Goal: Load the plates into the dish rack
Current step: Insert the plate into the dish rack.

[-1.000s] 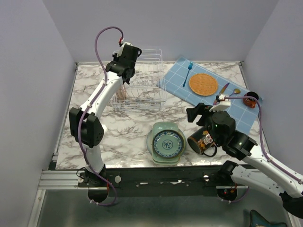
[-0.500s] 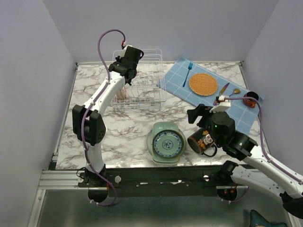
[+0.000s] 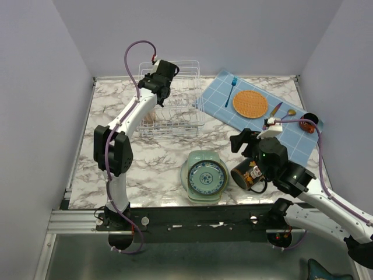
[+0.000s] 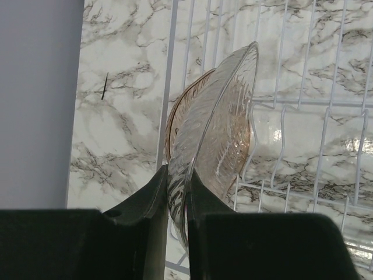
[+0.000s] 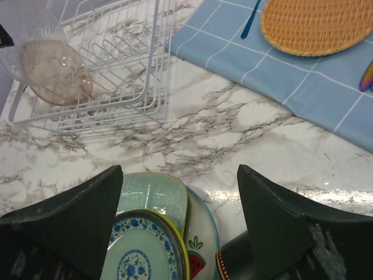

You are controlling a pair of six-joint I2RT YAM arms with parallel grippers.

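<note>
A brownish ribbed glass plate (image 4: 218, 128) stands on edge at the left end of the white wire dish rack (image 3: 182, 87). My left gripper (image 4: 176, 175) is shut from above on the rim of a clear glass plate beside it. The brownish plate (image 5: 55, 73) shows in the right wrist view inside the rack (image 5: 134, 64). Near the front edge lies a stack of plates (image 3: 205, 177): a teal-patterned plate (image 5: 143, 254) on top with a yellow rim under it, then a mint-green rounded-square one (image 5: 154, 195) and a watermelon one (image 5: 201, 236). My right gripper (image 5: 179, 175) hangs open above the stack's right side, holding nothing.
A black decorated mug (image 3: 246, 174) lies right of the stack, under my right arm. A blue checked cloth (image 3: 291, 134) at the back right carries an orange woven mat (image 3: 250, 103), a blue fork (image 3: 231, 90) and other cutlery. Grey walls close in the table.
My left arm has shifted a little to the right over the rack, still gripping the clear glass plate. The right arm has barely moved.
</note>
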